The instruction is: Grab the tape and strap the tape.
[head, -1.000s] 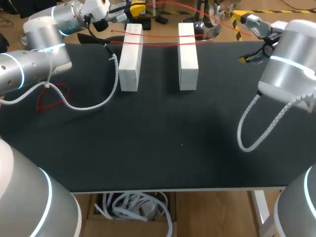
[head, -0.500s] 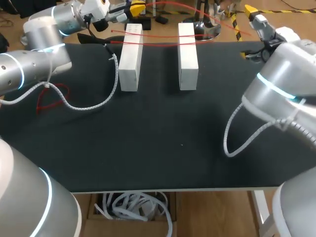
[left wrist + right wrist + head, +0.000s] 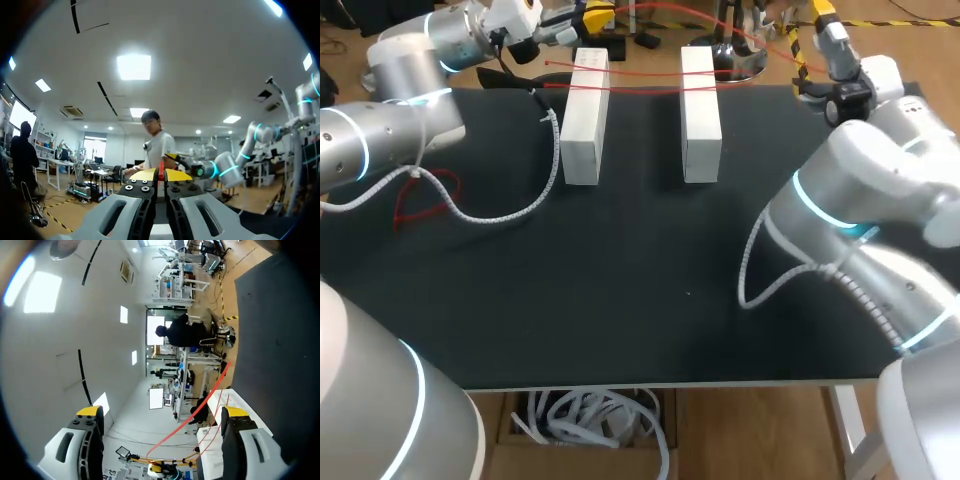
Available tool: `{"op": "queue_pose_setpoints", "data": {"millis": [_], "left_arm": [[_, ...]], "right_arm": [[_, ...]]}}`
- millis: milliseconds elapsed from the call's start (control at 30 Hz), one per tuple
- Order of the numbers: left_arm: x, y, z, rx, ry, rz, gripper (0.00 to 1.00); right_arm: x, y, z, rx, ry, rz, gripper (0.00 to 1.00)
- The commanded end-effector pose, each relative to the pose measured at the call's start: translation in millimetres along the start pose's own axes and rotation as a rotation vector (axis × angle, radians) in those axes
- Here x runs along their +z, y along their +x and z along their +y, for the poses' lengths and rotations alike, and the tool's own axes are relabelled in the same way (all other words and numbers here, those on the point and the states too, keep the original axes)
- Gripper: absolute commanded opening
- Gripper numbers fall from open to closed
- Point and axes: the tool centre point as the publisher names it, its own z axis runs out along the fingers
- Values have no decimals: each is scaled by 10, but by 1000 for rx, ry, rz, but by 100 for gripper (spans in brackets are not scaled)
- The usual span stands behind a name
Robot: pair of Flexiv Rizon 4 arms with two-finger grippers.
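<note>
On the black bench (image 3: 620,300), toward its far edge, one white block (image 3: 583,120) stands beside another white block (image 3: 700,120), with the red tape (image 3: 640,88) stretched across their far ends. Beyond them the left pincer (image 3: 160,175) is clamped on the tape. The right pincer (image 3: 162,412) gapes wide, the tape running ahead of its fingers.

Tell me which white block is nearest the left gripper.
The left white block, its far end beside the left gripper; the right white block lies farther off.
</note>
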Motion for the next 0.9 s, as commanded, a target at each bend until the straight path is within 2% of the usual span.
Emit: {"op": "queue_pose_setpoints", "data": {"millis": [33,300,433,467,500,533,667,900], "left_arm": [[-9,-17,7,0,1,6,0],[-9,-17,7,0,1,6,0],[-9,-17,7,0,1,6,0],[-9,-17,7,0,1,6,0],[-9,-17,7,0,1,6,0],[-9,-17,7,0,1,6,0],[-9,-17,7,0,1,6,0],[-9,-17,7,0,1,6,0]], "right_arm": [[-10,-4,-25,-3,-125,82,100],[-24,-30,27,-12,-129,65,100],[11,-68,39,39,-131,33,100],[13,-75,21,49,-107,15,100],[33,-78,-13,66,-39,-29,100],[44,-100,-53,119,-50,-44,100],[18,-129,-83,138,-74,-95,100],[7,-197,-76,157,-103,-99,100]]}}
